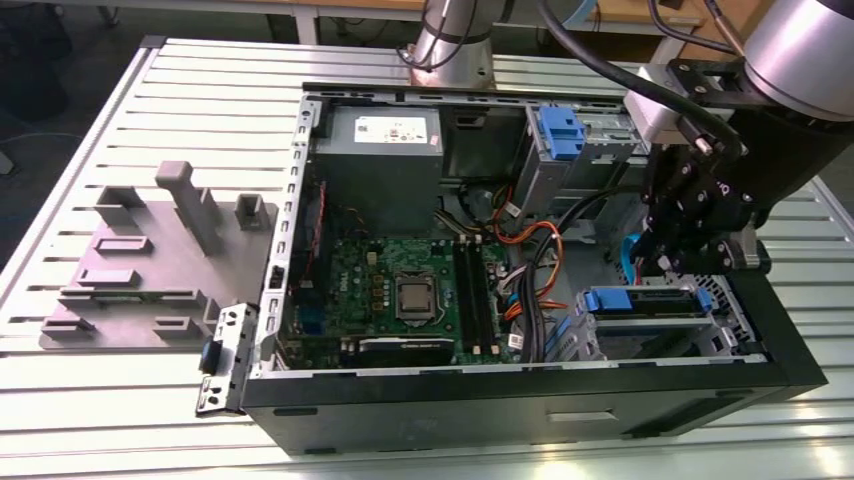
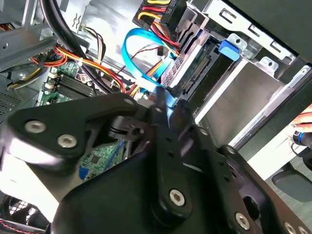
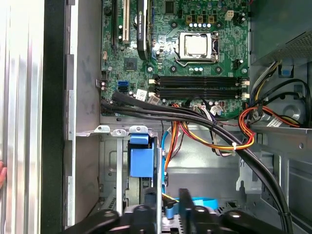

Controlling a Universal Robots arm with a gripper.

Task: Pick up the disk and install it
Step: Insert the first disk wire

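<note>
Already the disk sits in a drive bay at the near corner of the computer case, on the exterior view's right, with its blue carrier facing inward. Just above it hangs the gripper, its jaws a narrow gap apart and gripping nothing.

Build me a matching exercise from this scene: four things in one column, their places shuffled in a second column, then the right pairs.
Things
1. disk
2. motherboard
3. grey box with white sticker
4. grey moulded block

Places
A. outside the computer case, on the slatted table at the exterior view's left
B. inside the case, close by the arm's base
C. flat on the case floor, in the middle
D. in the drive bay at the exterior view's right, close to the gripper

Pairs: 1-D, 2-C, 3-B, 4-A
</note>
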